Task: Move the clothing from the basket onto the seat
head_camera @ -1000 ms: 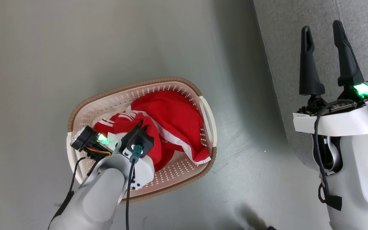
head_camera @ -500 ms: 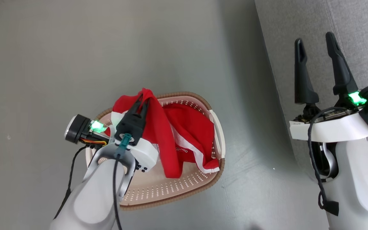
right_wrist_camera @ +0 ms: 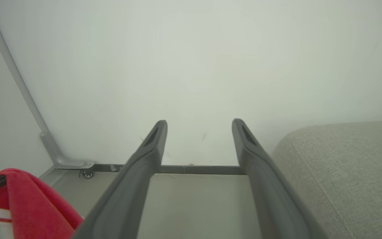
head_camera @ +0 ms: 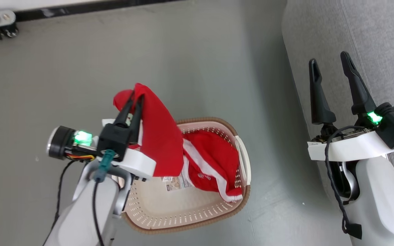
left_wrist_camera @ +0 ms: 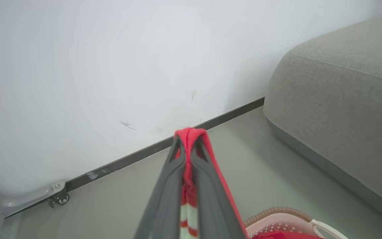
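Head view: red garment hangs limp above the basket, pinched tight by the left gripper.
It looks soft and light, best held by a bunched fold. A second red garment lies inside the basket. The right gripper gapes empty to the basket's right, by the sofa.

Pale arms bear black cables, seemingly green lamps.

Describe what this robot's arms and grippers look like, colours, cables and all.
Pale grey forearms end in white wrist housings. The left gripper and right gripper each have two long, tapering black fingers. A green light glows at each wrist, with teal plugs and black cables; orange and yellow wires show on the left.
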You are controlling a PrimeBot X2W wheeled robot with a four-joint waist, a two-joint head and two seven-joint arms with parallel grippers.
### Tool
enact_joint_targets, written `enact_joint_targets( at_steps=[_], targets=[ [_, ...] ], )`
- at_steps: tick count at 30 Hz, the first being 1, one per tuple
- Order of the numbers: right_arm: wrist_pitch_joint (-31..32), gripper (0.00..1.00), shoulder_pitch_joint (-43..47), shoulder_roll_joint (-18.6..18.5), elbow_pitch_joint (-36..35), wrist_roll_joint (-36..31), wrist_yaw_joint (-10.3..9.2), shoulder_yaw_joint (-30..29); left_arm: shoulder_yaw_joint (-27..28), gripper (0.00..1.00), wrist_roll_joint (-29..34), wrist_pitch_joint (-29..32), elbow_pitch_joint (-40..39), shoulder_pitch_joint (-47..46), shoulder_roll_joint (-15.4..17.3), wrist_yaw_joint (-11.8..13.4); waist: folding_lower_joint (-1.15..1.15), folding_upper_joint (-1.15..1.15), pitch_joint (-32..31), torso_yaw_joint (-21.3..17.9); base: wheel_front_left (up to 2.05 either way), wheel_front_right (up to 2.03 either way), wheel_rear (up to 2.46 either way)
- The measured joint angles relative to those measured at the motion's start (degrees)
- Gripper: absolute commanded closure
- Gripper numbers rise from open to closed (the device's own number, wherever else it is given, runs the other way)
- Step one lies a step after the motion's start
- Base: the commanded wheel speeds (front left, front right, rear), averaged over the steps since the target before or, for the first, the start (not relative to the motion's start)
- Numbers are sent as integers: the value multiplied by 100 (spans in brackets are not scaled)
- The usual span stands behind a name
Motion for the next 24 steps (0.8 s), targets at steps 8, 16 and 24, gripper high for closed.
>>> enact_joint_targets(
  at_steps=[8, 16, 24],
  targets=[
    [-2, 0, 156, -77, 93, 0, 0, 62, 183, 100, -98, -2, -552, 308, 131, 55, 0, 0, -428, 173, 0, 0, 0],
    [-4, 0, 371, -214, 194, 20, 0, 277, 388, 100, -267, -27, -888, 521, 231, 54, 0, 0, -891, 330, 0, 0, 0],
    [-4, 0, 623, -420, 341, 122, 0, 620, 472, 100, -375, -29, -1083, 786, 304, 35, 0, 0, -1369, 472, 0, 0, 0]
  ],
)
